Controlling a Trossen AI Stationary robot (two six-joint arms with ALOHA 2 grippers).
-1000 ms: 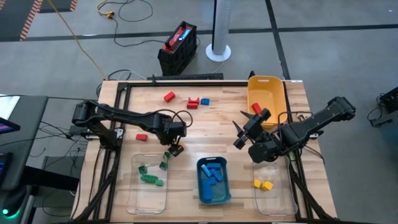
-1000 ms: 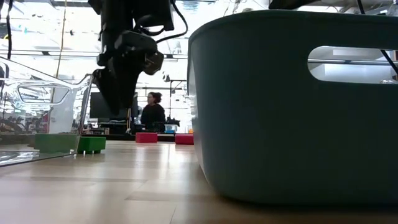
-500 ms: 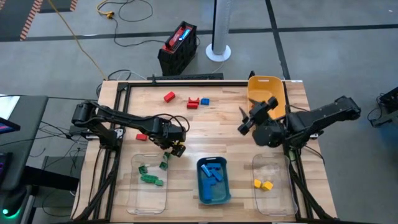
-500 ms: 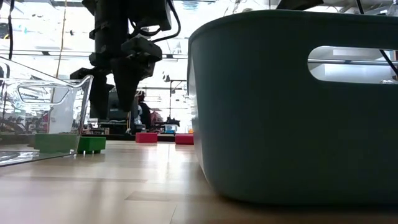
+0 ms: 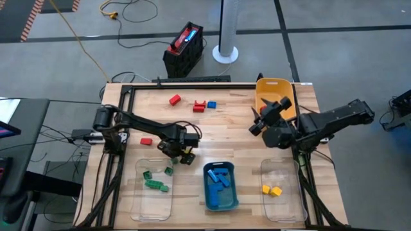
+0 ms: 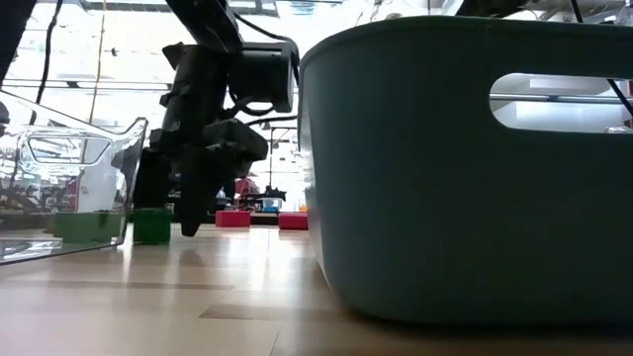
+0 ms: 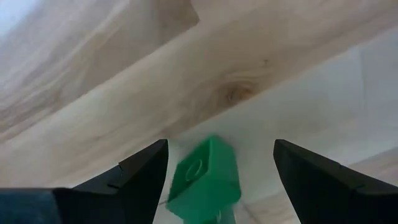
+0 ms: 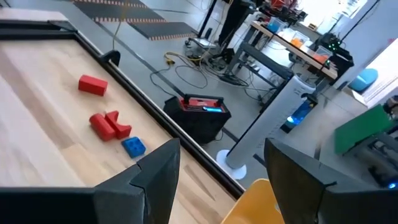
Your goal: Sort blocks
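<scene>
Left gripper (image 5: 172, 160) hangs with fingers spread wide at the clear bin's (image 5: 138, 192) far corner, and we see a green block (image 7: 206, 180) loose between them, ungripped. Right gripper (image 5: 262, 119) waits by the yellow bin (image 5: 275, 90), fingers parted and holding nothing. Red blocks (image 5: 199, 106) and a blue one (image 5: 212, 104) lie at the far edge.

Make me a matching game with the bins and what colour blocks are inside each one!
Things:
1. left clear bin
2. teal bin
3. right clear bin
4. yellow bin

Inside:
A. blue blocks
B. a red block
C. green blocks
D. yellow blocks

Pairs: 1-C, 2-A, 3-D, 4-B
</scene>
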